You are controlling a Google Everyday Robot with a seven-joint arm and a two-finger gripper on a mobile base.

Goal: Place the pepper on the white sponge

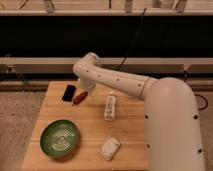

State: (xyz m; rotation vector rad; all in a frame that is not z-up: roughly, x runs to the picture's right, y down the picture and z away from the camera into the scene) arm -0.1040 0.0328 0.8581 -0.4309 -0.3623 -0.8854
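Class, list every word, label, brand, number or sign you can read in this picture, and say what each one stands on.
No text can be read.
On the packet: dark markings, too blurred to read.
On the phone, pepper, sponge and bowl: no text shows.
On the gripper, open just above the pepper beside the phone: no label shows.

End effector (84, 94) at the pepper (78, 98), right of the phone (69, 93); sponge (109, 148) right of bowl (59, 138).
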